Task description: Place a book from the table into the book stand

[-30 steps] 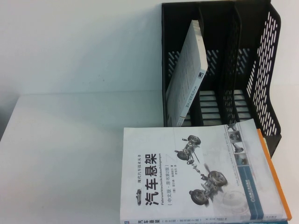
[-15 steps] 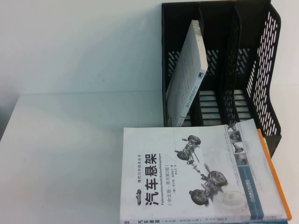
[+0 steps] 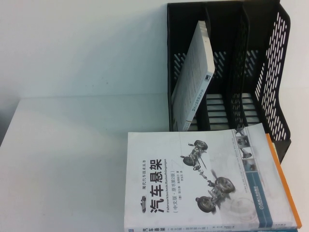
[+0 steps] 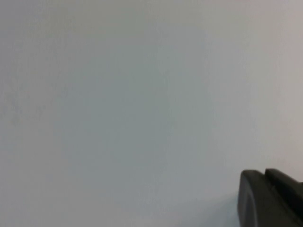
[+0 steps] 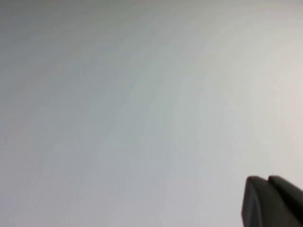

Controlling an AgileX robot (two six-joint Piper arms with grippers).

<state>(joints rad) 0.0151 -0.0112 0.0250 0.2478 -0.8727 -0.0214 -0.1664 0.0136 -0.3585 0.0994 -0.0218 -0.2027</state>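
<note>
The book (image 3: 203, 179), white-grey with a bold black Chinese title and a car suspension drawing, lies flat at the table's (image 3: 63, 159) front, in front of the black book stand (image 3: 277, 72). The stand's middle and right slots hold nothing. Neither arm shows in the high view. My left gripper (image 4: 265, 173) shows only as two dark fingertips pressed together in front of bare white wall. My right gripper (image 5: 268, 178) looks the same, tips together against a bare white surface. Neither holds anything.
An orange-edged book (image 3: 286, 186) lies under the titled book, sticking out on its right. A plain pale grey-white book (image 3: 193, 77) leans tilted in the stand's left slot. Open white tabletop stretches to the left.
</note>
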